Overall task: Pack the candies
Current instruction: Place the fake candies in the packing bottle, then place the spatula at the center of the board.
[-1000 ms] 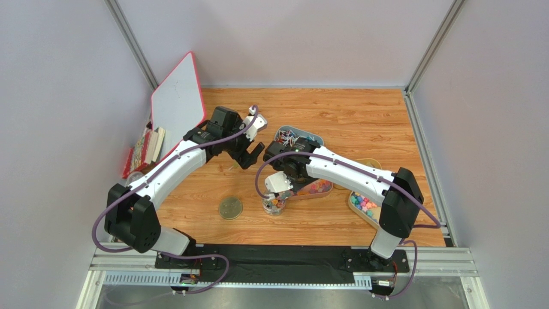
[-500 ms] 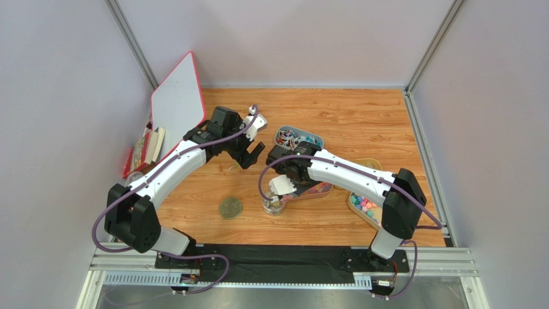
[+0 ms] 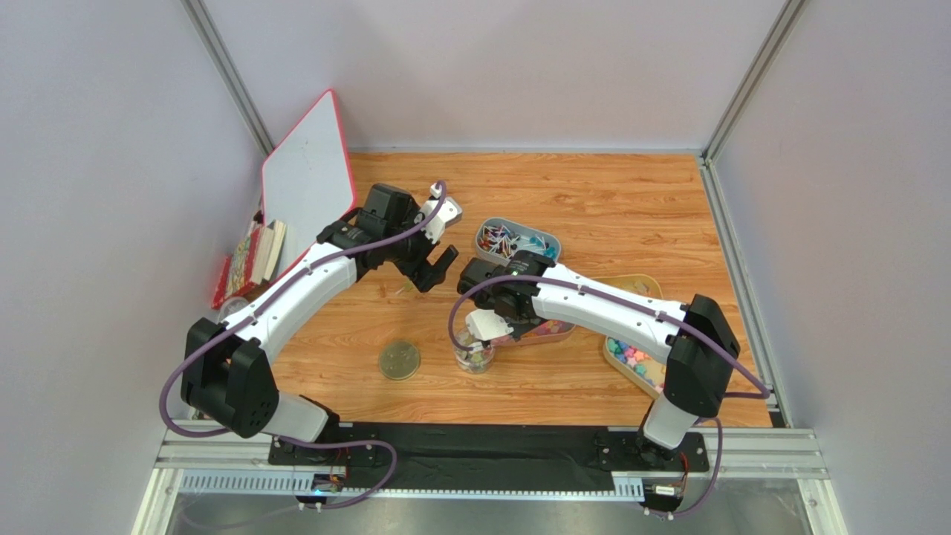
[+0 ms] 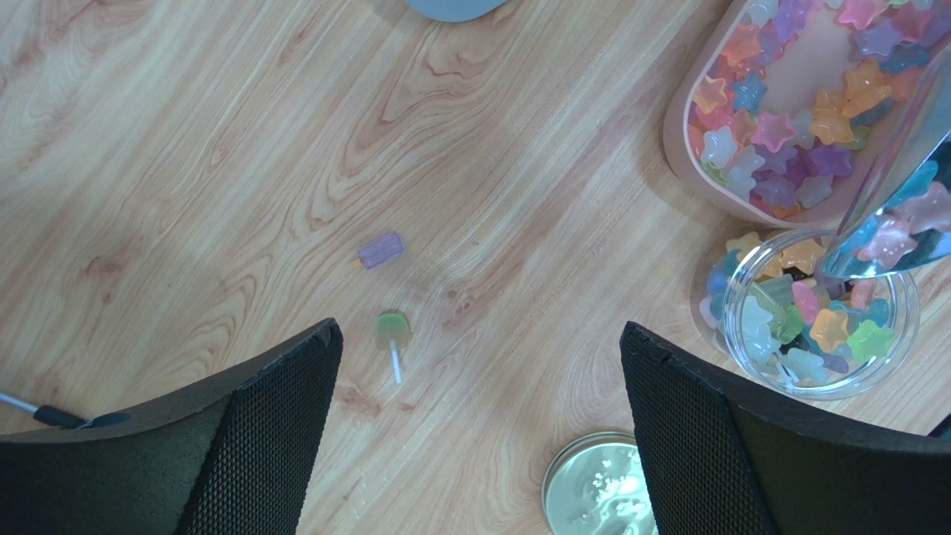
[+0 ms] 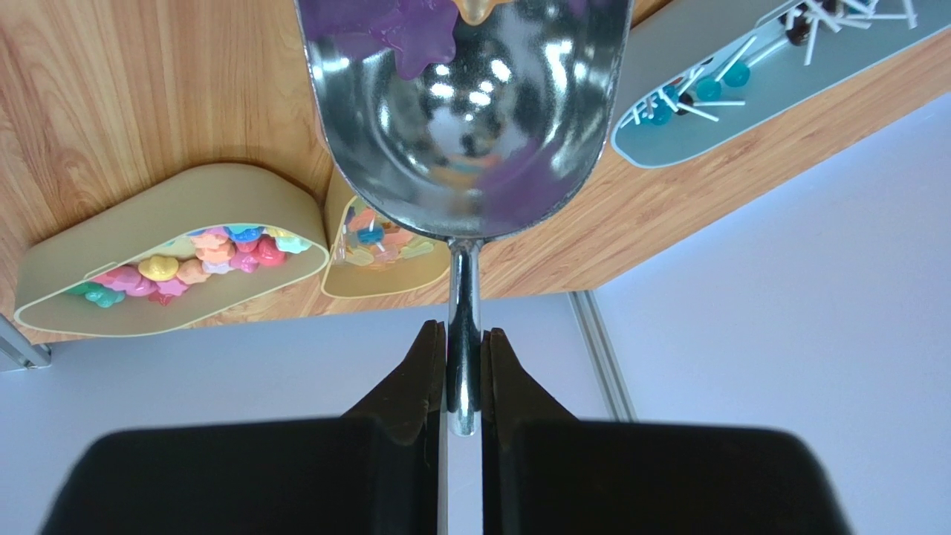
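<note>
Star-shaped candies [image 4: 820,323] in pink, green, yellow and blue part-fill a small clear jar [image 4: 904,357] [image 3: 473,357]. My right gripper [image 5: 463,334] [image 3: 488,324] is shut on the thin handle of a metal scoop [image 5: 469,123], which tips over the jar. A few purple and amber candies [image 5: 385,17] lie at the scoop's mouth. More star candies fill the pink tray [image 4: 681,134] behind the jar. My left gripper [image 4: 480,346] [image 3: 431,268] hangs open and empty above the wood. Below it lie a loose purple candy [image 4: 381,250] and a small green lollipop [image 4: 392,329].
The jar's metal lid [image 3: 400,360] [image 4: 597,490] lies flat left of the jar. A grey-blue tray [image 3: 546,239] of lollipops sits behind the right arm, and a tan tray [image 3: 612,352] with candies lies at the right. A white board [image 3: 307,178] and books [image 3: 255,254] lean at the left wall.
The right gripper has shifted slightly toward the jar with the scoop, tipping it over the opening. The left arm has barely moved.
</note>
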Available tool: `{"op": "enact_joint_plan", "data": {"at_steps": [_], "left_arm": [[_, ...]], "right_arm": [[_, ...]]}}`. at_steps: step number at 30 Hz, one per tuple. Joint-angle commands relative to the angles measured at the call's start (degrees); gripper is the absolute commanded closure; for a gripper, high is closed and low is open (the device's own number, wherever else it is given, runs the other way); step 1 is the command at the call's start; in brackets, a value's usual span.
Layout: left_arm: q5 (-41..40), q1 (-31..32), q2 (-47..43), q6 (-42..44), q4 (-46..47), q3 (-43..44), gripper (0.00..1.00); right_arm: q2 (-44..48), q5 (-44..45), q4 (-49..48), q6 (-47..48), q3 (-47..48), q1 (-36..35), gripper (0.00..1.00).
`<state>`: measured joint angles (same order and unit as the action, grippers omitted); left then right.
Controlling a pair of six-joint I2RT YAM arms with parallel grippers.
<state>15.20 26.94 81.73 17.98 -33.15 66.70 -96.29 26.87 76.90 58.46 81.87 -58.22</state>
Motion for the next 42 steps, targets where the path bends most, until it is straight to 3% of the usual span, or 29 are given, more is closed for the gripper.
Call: {"op": "enact_joint_plan", "data": {"at_steps": [1,6,18,25,31,34,35,38,42], "left_arm": [[1.2,-0.2,-1.3,0.0,1.3,1.0,0.00],[1.2,-0.2,-1.3,-0.1,1.5,1.0,0.00],[1.1,-0.2,-2.3,0.0,1.5,0.8,0.00],[0.4,-0.2,-2.0,0.0,1.2,1.4,0.00],[-2.5,-0.2,-2.7,0.0,0.5,2.8,0.00],[-6.1,-0.2,-3.8,0.7,-0.2,4.8,0.00],[-6.8,-0.2,-4.0,0.7,-0.8,6.4,0.00],[-6.2,-0.2,-3.2,0.7,-4.6,11.7,0.00],[-8.1,-0.2,2.8,-3.0,-11.9,20.3,0.00]], "right_arm": [[-1.0,5.1,14.1,-2.3,3.3,-3.6,1.00],[-2.3,8.2,18.6,-4.5,5.1,-4.5,1.00],[-1.9,10.9,18.7,-4.8,3.4,-5.9,1.00],[3.4,11.4,18.7,-6.6,-2.1,-0.5,1.00],[8.6,5.5,16.5,-8.9,-0.8,13.9,1.00],[9.3,-4.8,11.2,-10.4,1.3,26.6,1.00],[8.8,-9.9,8.0,-11.2,1.8,34.5,1.00],[4.5,-17.8,2.1,-14.9,2.3,48.6,1.00],[-5.3,-24.0,-1.0,-19.7,8.5,60.2,1.00]]}}
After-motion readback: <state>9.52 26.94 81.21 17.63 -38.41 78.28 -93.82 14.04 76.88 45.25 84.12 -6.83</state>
